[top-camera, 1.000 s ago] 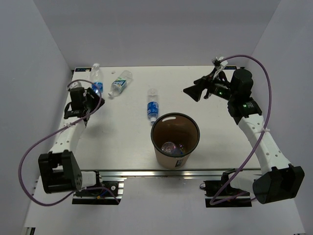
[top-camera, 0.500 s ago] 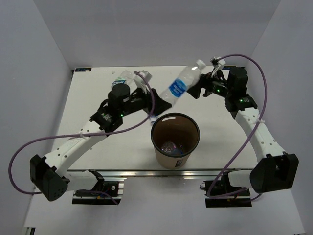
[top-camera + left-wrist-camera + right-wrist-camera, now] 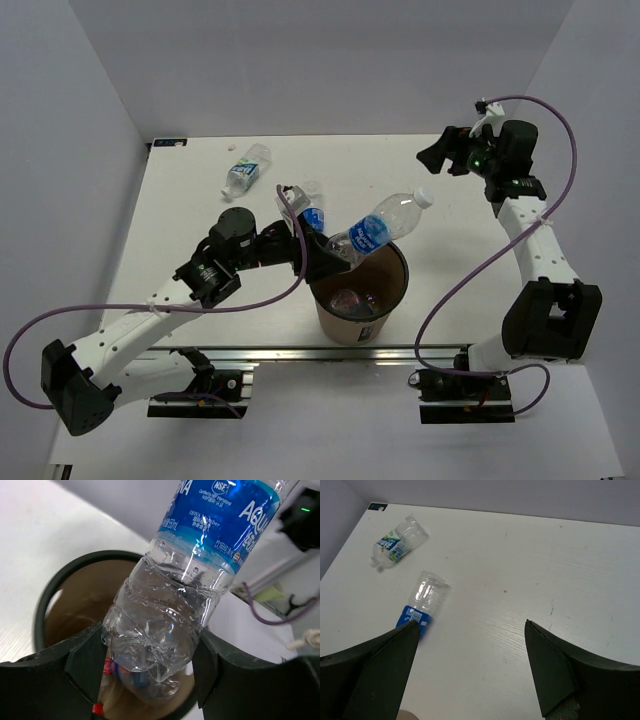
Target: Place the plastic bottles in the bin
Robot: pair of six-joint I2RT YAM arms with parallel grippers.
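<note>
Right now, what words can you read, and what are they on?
"AQU", cut off: label of the held bottle in the left tool.
"NSF": same label.
"IBWA Member": same label.
Small print there: too tiny to read.
Far bottle and middle bottle labels: too blurred.

Bright, even light from overhead fills every view. The white bench [image 3: 170, 220] shows only faint, soft shadows under the arms. Small glints dot the bottle [image 3: 165, 610], which is in sharp focus, while the left tool [image 3: 150, 650] and right tool [image 3: 471, 625] look dark and slightly blurred.
</note>
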